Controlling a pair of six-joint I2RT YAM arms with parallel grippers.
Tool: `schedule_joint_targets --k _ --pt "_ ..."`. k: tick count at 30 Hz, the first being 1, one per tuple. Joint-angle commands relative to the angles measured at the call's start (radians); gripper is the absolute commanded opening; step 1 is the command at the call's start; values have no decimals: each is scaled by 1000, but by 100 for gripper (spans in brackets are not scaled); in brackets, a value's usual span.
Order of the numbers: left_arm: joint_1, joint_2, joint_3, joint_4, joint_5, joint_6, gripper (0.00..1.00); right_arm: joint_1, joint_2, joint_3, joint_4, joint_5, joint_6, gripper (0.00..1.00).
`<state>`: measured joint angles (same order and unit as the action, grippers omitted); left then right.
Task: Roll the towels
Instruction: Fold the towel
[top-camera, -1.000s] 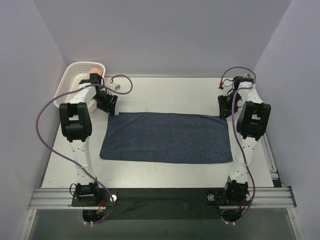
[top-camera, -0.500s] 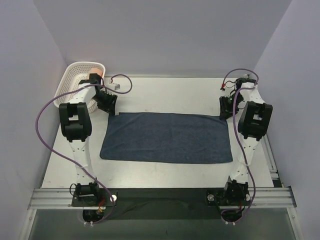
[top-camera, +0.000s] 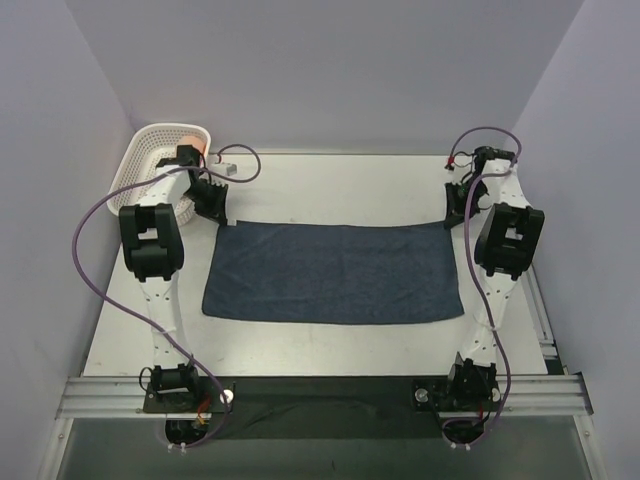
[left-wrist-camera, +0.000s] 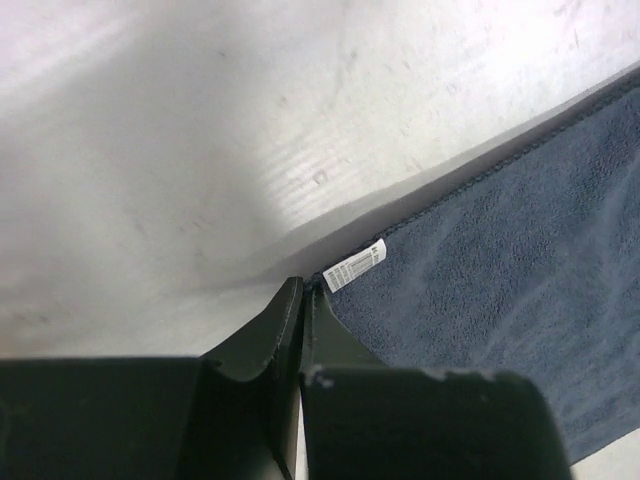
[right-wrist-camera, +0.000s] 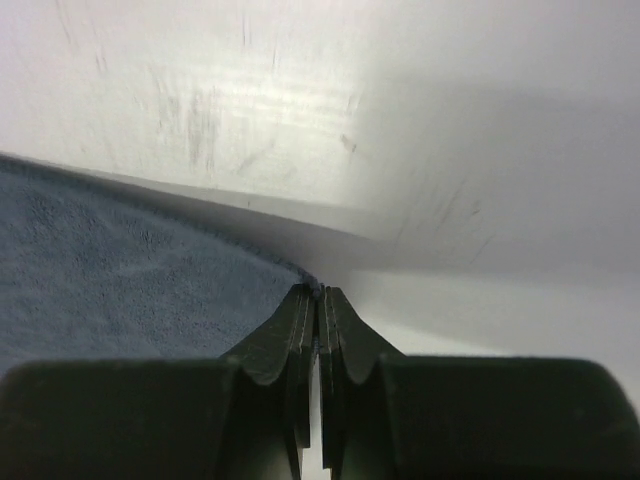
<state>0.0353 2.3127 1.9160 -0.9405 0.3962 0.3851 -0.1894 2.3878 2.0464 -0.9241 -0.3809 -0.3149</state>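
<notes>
Each far corner of the dark navy-blue cloth towel (left-wrist-camera: 500, 250) vanishes between pressed-together fingers, one in the left end effector (left-wrist-camera: 303, 288), one in the right end effector (right-wrist-camera: 317, 292). The print on its small white label (left-wrist-camera: 356, 265) is too small to read. Both wrist views crop the towel.

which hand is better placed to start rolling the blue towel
Neither beats the other: the left hand is shut on the navy towel at its far left corner, the right hand at its far right corner, so both likely start the roll together.
</notes>
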Motion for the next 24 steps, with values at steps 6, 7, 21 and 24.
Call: schedule_joint_targets --k 6,7,21,24 --pt "40 27 159 19 44 -46 0 -2 65 231 -2 56 50 0" --pt "40 25 161 19 46 -45 0 -2 60 228 -2 56 46 0" --pt "95 -188 -4 -14 145 70 0 -47 -194 -6 -9 -4 -18 0" --pt "104 -234 -37 -67 150 135 0 -62 -237 -58 -27 -10 -58 0"
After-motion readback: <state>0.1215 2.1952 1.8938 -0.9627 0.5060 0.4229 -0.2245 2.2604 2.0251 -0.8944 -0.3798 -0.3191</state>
